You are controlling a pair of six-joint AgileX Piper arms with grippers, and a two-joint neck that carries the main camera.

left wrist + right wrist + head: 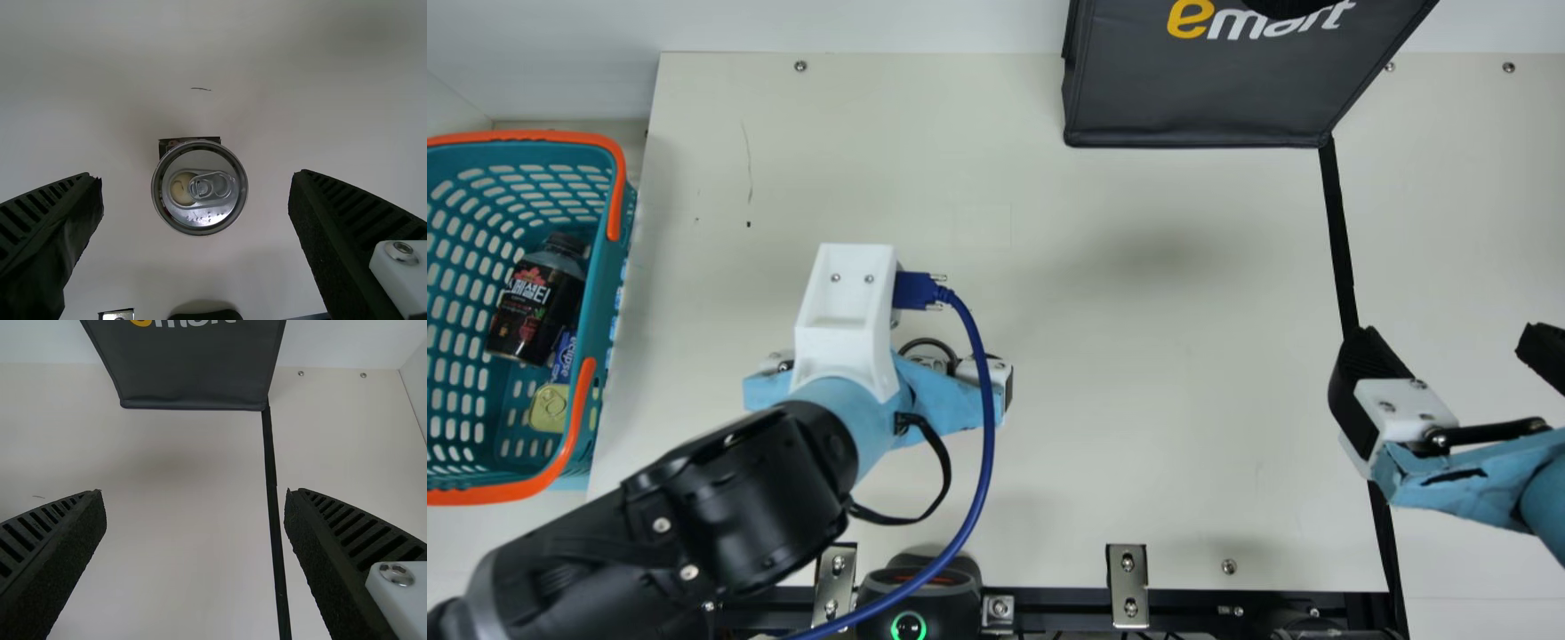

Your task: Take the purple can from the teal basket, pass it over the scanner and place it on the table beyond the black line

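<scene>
Left gripper (951,391) spread wide, can (212,215) upright well below the fingers, touching neither.

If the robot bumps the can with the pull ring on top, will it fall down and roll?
It might: the can stands on end, so a hard push could tip it, and its round rim suggests rolling afterwards. The shiny metal lid looks stiff and perhaps slippery.

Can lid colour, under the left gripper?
Silver; the lid shows best in the left wrist view.
</scene>
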